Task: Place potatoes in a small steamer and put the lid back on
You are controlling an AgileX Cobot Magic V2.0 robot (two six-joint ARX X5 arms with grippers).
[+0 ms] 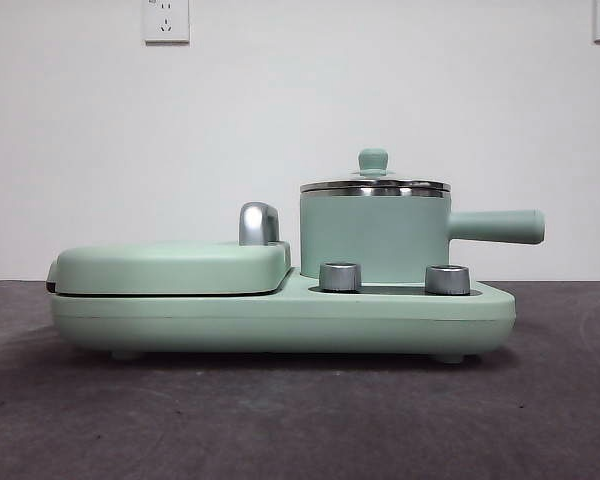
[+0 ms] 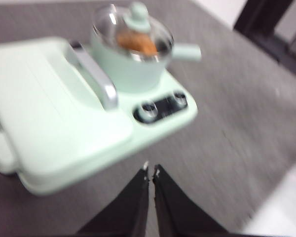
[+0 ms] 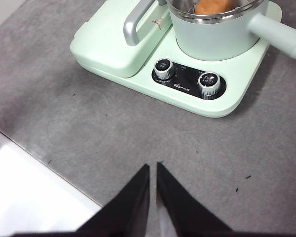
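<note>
The small mint-green steamer stands on the right part of the green appliance base, its straight handle pointing right. The glass lid with its green knob sits on the pot's rim. In the left wrist view the orange-brown potato shows through the lid, inside the steamer. The right wrist view shows the potato inside the pot. My left gripper is shut and empty, above the table in front of the appliance. My right gripper is shut and empty, also back from the appliance.
The flat mint-green griddle cover with its steel handle lies shut to the left of the pot. Two steel dials sit on the base front. The grey table top has a white edge near the right arm.
</note>
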